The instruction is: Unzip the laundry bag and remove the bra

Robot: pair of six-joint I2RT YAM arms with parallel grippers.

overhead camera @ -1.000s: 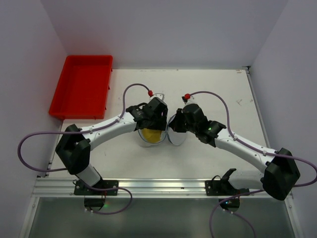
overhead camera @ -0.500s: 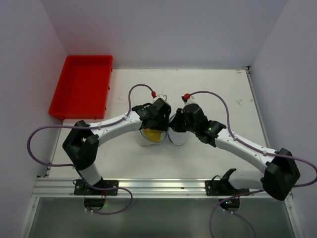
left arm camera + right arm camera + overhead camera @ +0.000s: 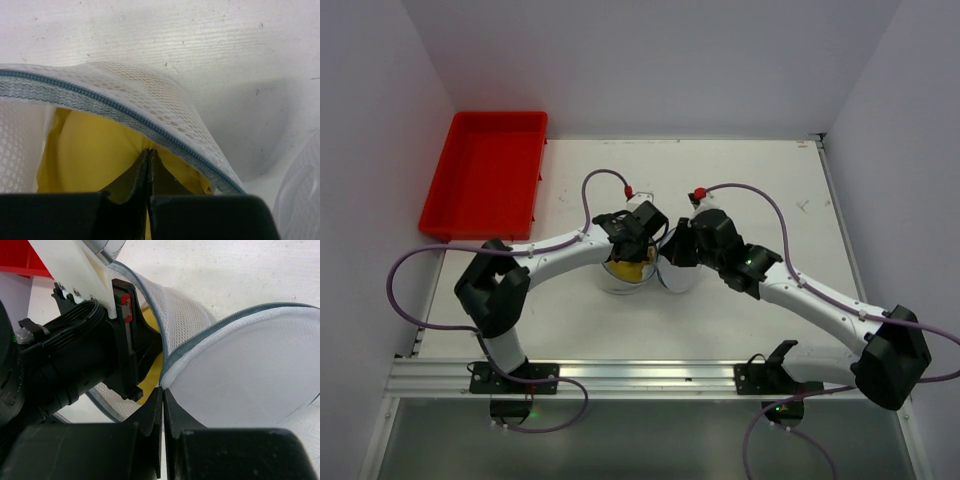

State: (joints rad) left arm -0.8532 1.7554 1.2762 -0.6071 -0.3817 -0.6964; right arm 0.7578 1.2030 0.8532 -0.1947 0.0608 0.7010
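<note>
Already unzipped, the laundry bag (image 3: pixel 165 100) sat about midway between the left and right edges of the tabletop (image 3: pixel 770 190), its flap (image 3: pixel 250 375) pinched by the closed right gripper (image 3: pixel 163 400). The left gripper (image 3: pixel 149 156) was clamped on the yellow bra (image 3: pixel 90 150) inside. Pulled out, the fabric could snag on the zip (image 3: pixel 100 100), dragging the bag or slipping free.
</note>
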